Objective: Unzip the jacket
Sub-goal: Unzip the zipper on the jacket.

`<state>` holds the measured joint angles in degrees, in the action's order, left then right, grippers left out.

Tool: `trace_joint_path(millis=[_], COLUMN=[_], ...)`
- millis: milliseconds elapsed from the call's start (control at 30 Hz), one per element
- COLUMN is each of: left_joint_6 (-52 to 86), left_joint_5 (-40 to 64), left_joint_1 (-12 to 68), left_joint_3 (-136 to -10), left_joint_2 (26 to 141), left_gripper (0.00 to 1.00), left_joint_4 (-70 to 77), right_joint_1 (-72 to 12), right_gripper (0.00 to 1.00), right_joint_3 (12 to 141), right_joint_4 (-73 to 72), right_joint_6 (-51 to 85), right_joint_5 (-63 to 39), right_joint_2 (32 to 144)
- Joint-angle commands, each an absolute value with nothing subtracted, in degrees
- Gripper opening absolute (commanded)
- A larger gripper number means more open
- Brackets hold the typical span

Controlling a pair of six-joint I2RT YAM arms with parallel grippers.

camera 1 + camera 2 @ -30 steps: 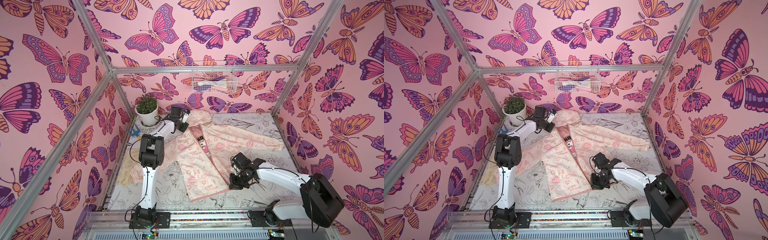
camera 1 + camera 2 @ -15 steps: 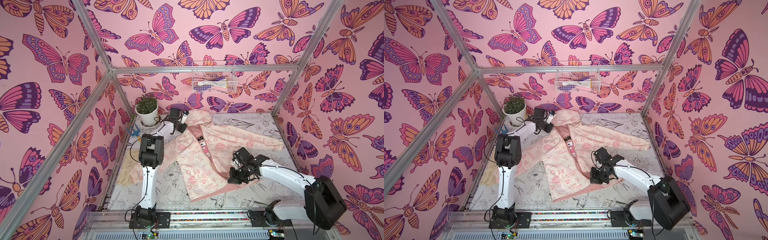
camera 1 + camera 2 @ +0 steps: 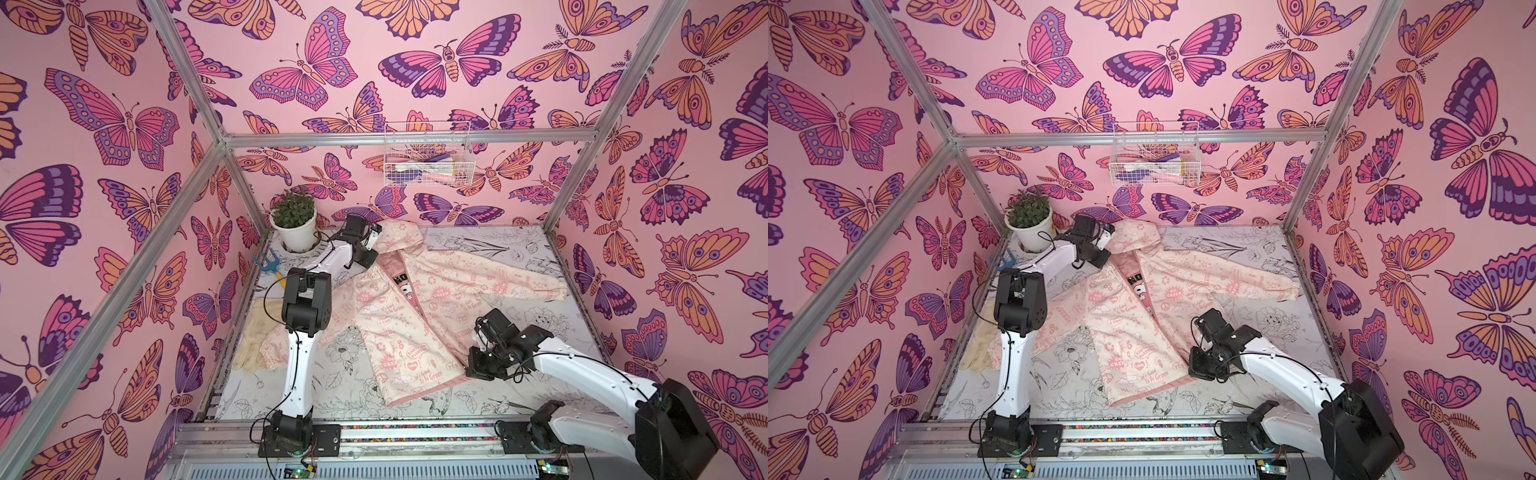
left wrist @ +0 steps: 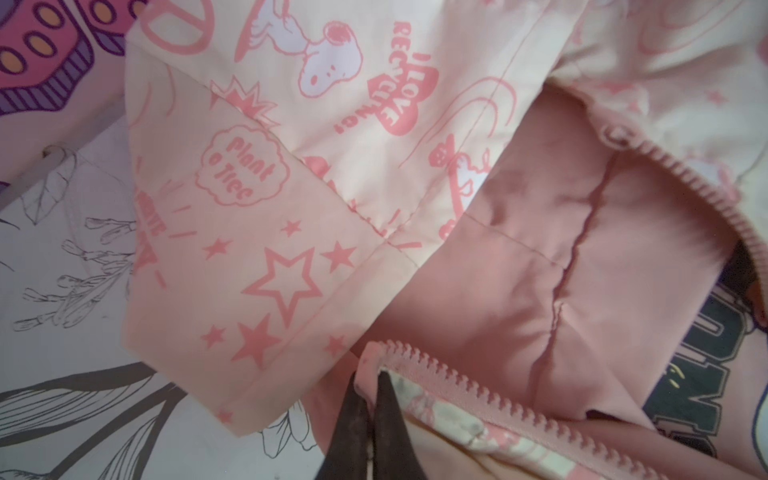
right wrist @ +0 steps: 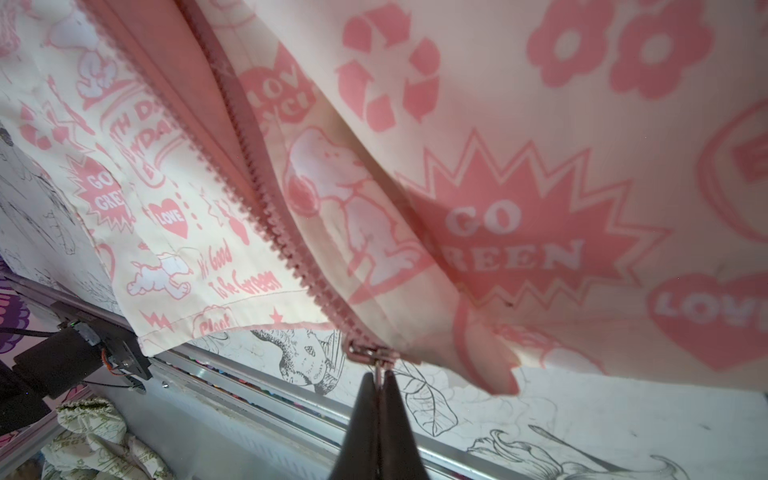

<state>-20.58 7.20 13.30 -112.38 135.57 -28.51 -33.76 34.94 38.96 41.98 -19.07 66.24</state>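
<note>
Since the slider (image 5: 361, 351) sits at the hem, unzipping reads as nearly done. Jacket (image 3: 399, 324): flat on worktop (image 3: 540, 332), front parted down its length. Right jaws: clenched on the zipper pull (image 5: 377, 368). Left jaws: pinching the collar edge by the zipper's top. Outstanding: freeing the bottom end, if still joined.

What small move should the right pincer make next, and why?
Probably a short pull toward the hem: right pincer grips the metal pull tab, the pink zipper slider sits almost at the hem of the cream-pink printed hooded jacket, and left pincer clamps its collar end.
</note>
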Motion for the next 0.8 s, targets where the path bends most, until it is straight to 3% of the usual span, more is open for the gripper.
trace_joint_path(millis=[0, 267, 367, 433, 500, 633, 700, 767], left_joint_6=[-19.9, -26.1, -27.9, -27.5, -26.9, -23.3, -19.2, -14.6], left_joint_5=[-1.3, 25.3, 29.4, 28.2, 24.3, 3.9, -2.2, -0.6], left_joint_1=[10.6, 11.3, 12.0, 12.2, 12.2, 12.2, 10.9, 8.9], left_joint_3=[-114.1, -99.8, -97.2, -97.0, -97.3, -103.1, -110.3, -114.8], left_joint_2=[136.6, 127.9, 126.8, 126.7, 126.8, 130.2, 133.7, 135.5], left_gripper=[0.0, 0.0, 0.0, 0.0, 0.0, 0.0, 0.0, 0.0], left_joint_4=[-24.7, -14.3, -13.5, -13.4, -13.4, -18.0, -25.4, -30.3], right_joint_1=[-33.5, -31.0, -31.0, -31.0, -31.0, -31.3, -32.3, -32.4], right_gripper=[0.0, 0.0, 0.0, 0.0, 0.0, 0.0, 0.0, 0.0], right_joint_3=[33.7, 45.0, 47.3, 47.4, 47.7, 45.4, 40.7, 35.7], right_joint_4=[50.0, 32.3, 26.8, 27.9, 36.2, 54.1, 51.4, 45.1], right_joint_6=[40.7, 42.4, 44.7, 44.7, 41.5, 34.8, 35.6, 41.1], right_joint_5=[-20.8, -27.3, -31.7, -32.2, -26.5, -12.1, -19.1, -27.3], right_joint_2=[67.0, 73.9, 78.8, 79.9, 79.7, 77.9, 73.2, 68.3])
